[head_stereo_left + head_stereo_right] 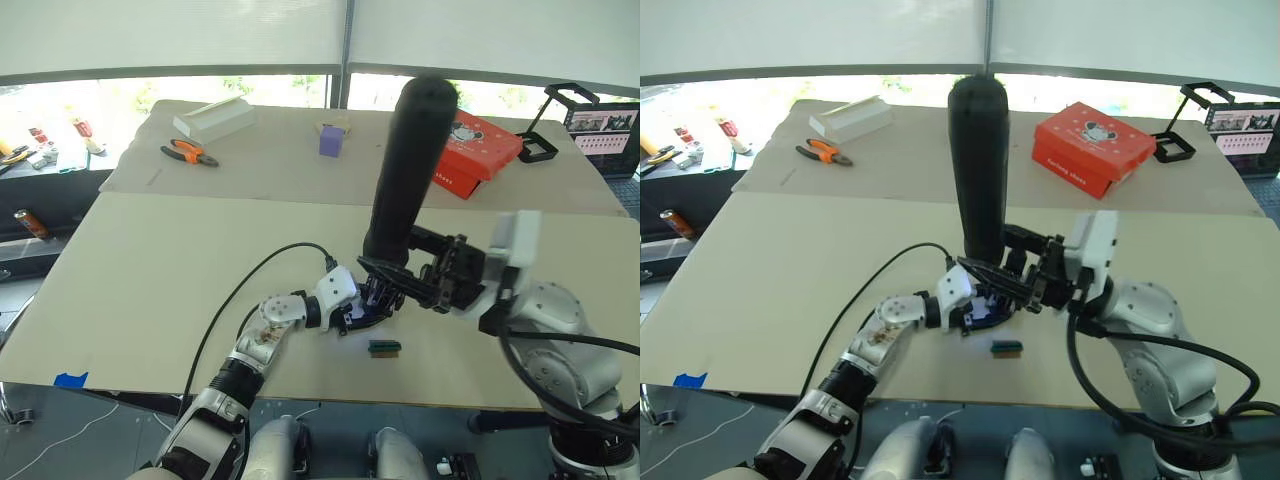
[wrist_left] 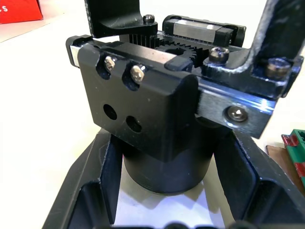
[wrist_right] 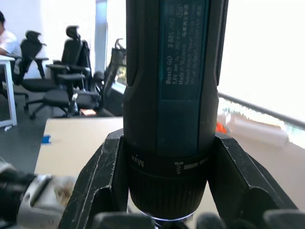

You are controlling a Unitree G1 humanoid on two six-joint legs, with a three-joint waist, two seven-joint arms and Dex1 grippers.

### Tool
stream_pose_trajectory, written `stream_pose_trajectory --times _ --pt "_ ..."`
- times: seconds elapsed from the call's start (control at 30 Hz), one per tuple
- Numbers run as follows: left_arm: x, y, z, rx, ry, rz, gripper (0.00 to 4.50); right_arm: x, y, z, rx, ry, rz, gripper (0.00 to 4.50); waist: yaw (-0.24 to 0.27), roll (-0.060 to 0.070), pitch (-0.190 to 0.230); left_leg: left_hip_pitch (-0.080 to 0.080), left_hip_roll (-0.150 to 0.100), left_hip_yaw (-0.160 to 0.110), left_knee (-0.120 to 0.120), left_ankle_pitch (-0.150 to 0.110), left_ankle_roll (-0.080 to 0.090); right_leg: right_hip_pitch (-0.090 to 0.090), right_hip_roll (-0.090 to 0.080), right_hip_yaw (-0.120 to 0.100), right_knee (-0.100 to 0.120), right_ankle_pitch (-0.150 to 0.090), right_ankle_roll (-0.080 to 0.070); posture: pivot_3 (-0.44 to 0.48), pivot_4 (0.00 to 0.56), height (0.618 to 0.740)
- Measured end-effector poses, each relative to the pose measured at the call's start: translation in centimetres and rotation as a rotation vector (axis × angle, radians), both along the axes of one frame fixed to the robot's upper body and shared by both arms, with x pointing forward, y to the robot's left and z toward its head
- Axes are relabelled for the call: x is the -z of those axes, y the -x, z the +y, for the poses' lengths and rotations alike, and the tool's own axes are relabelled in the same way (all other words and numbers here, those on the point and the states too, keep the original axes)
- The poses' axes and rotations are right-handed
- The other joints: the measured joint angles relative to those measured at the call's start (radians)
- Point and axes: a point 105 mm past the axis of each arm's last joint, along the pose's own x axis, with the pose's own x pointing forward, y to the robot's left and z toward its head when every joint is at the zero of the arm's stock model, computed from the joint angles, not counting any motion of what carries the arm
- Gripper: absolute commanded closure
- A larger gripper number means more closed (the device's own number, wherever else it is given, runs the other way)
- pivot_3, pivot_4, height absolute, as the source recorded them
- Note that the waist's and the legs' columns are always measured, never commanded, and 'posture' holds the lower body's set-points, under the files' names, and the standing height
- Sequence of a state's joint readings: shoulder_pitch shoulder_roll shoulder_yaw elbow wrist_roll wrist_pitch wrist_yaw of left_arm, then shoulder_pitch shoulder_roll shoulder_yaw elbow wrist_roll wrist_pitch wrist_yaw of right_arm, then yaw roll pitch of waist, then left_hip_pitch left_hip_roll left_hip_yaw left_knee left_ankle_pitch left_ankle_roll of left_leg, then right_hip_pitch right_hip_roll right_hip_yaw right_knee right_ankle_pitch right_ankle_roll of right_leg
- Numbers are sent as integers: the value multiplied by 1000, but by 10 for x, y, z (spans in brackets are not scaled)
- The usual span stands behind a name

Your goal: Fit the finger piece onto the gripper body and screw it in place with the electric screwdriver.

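My left gripper point(image 1: 366, 306) is shut on the gripper body point(image 2: 157, 109), a chunky black block with a rounded base, held between its fingers point(image 2: 95, 191) just above the table. Two silver screws point(image 2: 137, 71) sit in the block's top edge. Black upright pieces point(image 2: 114, 16) rise from its top; I cannot tell which is the finger piece. The electric screwdriver point(image 1: 410, 170) stands nearly upright over the body, a thick black cylinder with its bit end down and hidden. My right gripper point(image 1: 398, 282) is shut around its lower collar point(image 3: 169, 183).
A small green block point(image 1: 384, 347) lies on the table just in front of the grippers. At the back are orange pliers point(image 1: 188, 152), a white box point(image 1: 213, 118), a purple block point(image 1: 332, 140), a red box point(image 1: 475, 150) and a laptop point(image 1: 605, 130).
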State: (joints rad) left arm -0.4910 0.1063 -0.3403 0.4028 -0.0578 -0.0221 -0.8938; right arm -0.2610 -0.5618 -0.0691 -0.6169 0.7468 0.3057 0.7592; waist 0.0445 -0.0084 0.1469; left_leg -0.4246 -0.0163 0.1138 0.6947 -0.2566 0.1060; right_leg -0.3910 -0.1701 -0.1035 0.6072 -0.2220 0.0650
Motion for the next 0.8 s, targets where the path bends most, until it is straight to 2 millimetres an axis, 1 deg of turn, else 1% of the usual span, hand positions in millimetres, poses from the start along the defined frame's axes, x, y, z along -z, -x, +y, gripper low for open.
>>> stream_pose_trajectory --times 0.07,0.27,0.3,0.33,0.37,0.4,0.47,0.57,0.63,0.7,0.73,0.8 --pt "0 0 -1 0 1 1 2220 -7 7 -1 -24 -9 -28 2564 2 0 0 0 0 0 0 0 0 1 0 0 0 0 0 0 150 740" --pt "-1 -1 -3 -1 11 4 2220 -11 15 -3 -55 26 -28 2564 3 0 0 0 -1 0 0 -1 1 1 -1 0 0 1 1 0 150 740" --pt "-1 -2 -3 -5 12 9 1163 -13 17 -5 -57 26 -31 2564 4 0 0 0 -1 0 0 -1 1 1 -2 0 0 1 1 0 150 740" --pt "-1 -2 -1 -11 11 12 828 -17 20 -7 -58 29 -33 2564 5 0 0 0 -1 0 0 -1 1 1 -2 -1 0 1 1 0 150 740" --pt "-1 -3 0 -12 9 9 337 -21 24 -9 -56 34 -31 2564 5 0 0 0 -1 0 0 -1 1 1 -3 -1 -1 1 1 0 150 740" --pt "-2 -3 1 -12 6 6 43 -25 27 -12 -56 37 -27 2564 4 0 0 0 -1 0 0 -1 2 1 -4 -2 -1 1 1 0 150 740" --pt "-2 -3 7 -17 -5 -5 43 -30 35 -20 -54 54 1 2564 1 -1 1 0 -1 0 0 -1 2 1 -5 -2 -2 1 1 0 150 740" --pt "-3 -3 22 -37 -20 -28 43 -37 42 -32 -26 76 48 2564 -11 -1 1 0 0 1 -2 -1 2 3 -8 -2 -3 1 1 0 150 740" --pt "-4 -1 40 -55 -29 -40 43 -39 42 -47 34 121 94 2564 -16 -1 1 0 1 1 -3 -1 1 3 -7 -2 -3 1 0 0 150 740" --pt "-5 -1 65 -86 -31 -29 43 -37 39 -67 110 169 162 2564 -21 -1 1 0 2 1 -3 -1 1 3 -7 -3 -3 0 0 0 150 740" --pt "-6 1 80 -97 -22 -3 43 -34 36 -81 160 205 223 2564 -21 -1 2 0 1 1 -3 -1 1 3 -8 -3 -3 0 0 0 150 740" --pt "-9 11 114 -106 13 72 43 -19 30 -115 266 269 416 2564 -22 -1 3 -1 1 1 -3 -1 1 2 -8 -4 -4 0 0 0 150 740"
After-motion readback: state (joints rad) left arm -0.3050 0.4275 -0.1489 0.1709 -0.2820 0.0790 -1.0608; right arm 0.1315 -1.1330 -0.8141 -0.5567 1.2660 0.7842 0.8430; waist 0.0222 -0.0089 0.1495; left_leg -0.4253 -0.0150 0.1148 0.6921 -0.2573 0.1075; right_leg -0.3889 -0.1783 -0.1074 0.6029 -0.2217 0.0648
